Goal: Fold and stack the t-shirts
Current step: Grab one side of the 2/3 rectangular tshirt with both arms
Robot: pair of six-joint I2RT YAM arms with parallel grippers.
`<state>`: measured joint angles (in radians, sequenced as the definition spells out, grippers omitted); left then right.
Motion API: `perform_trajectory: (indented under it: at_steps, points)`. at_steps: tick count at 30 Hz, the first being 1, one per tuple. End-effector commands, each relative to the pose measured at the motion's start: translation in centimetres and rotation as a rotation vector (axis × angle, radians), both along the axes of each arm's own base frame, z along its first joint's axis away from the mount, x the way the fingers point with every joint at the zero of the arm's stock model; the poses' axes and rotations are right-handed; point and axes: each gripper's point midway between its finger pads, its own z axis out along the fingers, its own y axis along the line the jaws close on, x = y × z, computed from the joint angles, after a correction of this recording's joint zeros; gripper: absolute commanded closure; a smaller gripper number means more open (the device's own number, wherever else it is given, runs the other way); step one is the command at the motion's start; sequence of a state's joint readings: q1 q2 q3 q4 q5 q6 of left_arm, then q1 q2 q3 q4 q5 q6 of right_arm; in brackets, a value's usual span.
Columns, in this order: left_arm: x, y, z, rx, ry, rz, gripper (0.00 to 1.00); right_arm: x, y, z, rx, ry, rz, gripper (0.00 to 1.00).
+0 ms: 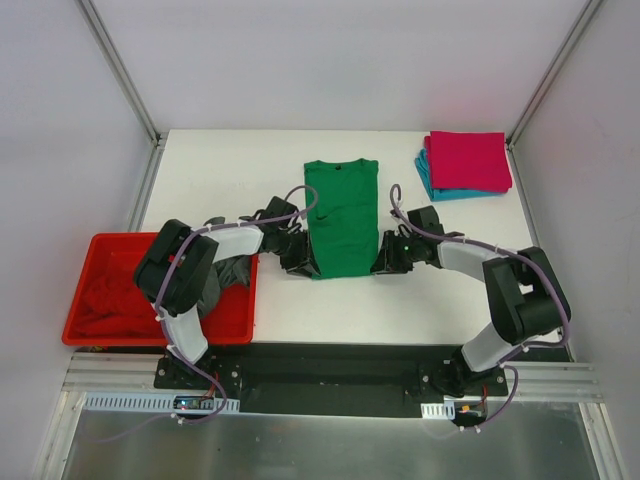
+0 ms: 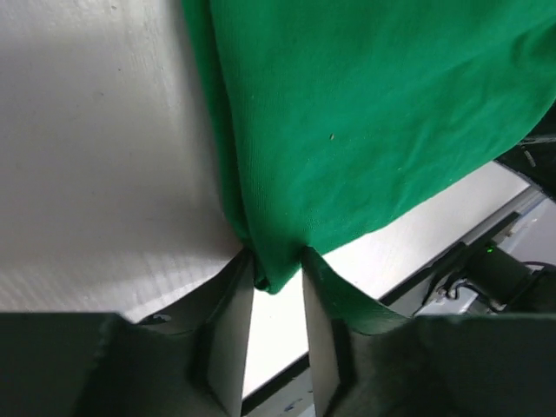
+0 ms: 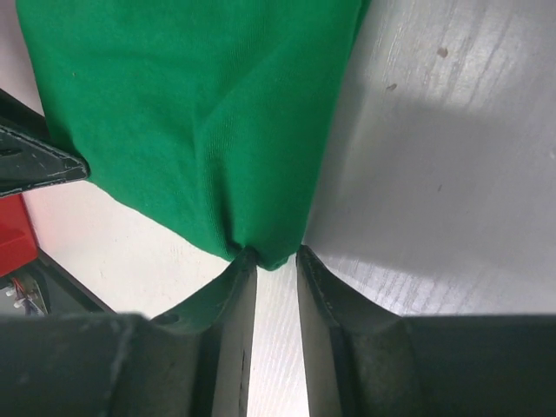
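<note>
Lying flat at the middle of the white table (image 1: 230, 170), the green t-shirt (image 1: 342, 215) is a long narrow strip, its sleeves turned in out of sight and its collar at the far end. The cloth is a bright, even green, mostly smooth, with a soft lengthwise ridge along the left edge and slight puckers at the two near corners.

The left gripper (image 2: 276, 269) has the near left corner nipped between its fingertips, the fingers only a narrow slit apart. The right gripper (image 3: 276, 256) pinches the near right corner in the same way, its fingers drawn almost together on a small gathered tuck of cloth.

At the far right corner of the table a folded magenta-pink t-shirt (image 1: 468, 160) lies squarely on a folded teal t-shirt (image 1: 440, 190), whose edge shows along the left and near sides.

At the left edge, the red plastic tray (image 1: 160, 335) holds a crumpled red t-shirt (image 1: 105, 295). A dark grey t-shirt (image 1: 232, 272) is bunched at the tray's right side, partly hidden by the left arm.
</note>
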<state>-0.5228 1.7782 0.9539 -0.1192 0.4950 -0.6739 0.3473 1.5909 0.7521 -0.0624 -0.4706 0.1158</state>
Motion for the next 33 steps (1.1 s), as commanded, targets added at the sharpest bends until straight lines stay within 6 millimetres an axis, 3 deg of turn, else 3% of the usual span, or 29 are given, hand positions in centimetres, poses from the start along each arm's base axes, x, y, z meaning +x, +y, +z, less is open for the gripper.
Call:
perform_trajectory:
  at_steps: [1,4,7,9,16,18,27,33]
  points:
    - [0.5,-0.3,-0.9,0.015,0.004,-0.010,0.77,1.4,1.1,1.0,0.051,-0.040,0.023,0.74]
    - [0.4,-0.2,-1.1,0.023,0.006,-0.009,1.00,1.6,1.4,1.0,0.064,-0.037,0.023,0.77]
    - [0.3,0.1,-1.2,0.034,0.000,-0.003,1.00,1.3,1.8,1.2,0.089,-0.026,0.044,0.98]
    - [0.5,0.4,-1.1,0.050,-0.016,0.008,1.00,0.8,1.3,1.1,0.066,-0.005,0.034,0.99]
    - [0.1,2.0,-1.8,0.106,-0.025,0.032,1.00,-1.9,-4.3,0.4,-0.220,0.052,-0.018,0.99]
    - [-0.2,2.1,-1.8,0.103,-0.019,0.030,1.00,-2.4,-5.1,0.7,-0.251,0.047,-0.024,0.99]
    - [-2.7,1.7,-0.7,0.057,-0.006,-0.016,1.00,-4.8,-3.4,1.4,-0.120,0.069,0.033,0.99]
    - [-7.1,2.5,0.5,0.036,-0.012,-0.035,1.00,-10.3,-1.8,2.2,-0.043,0.144,0.105,0.99]
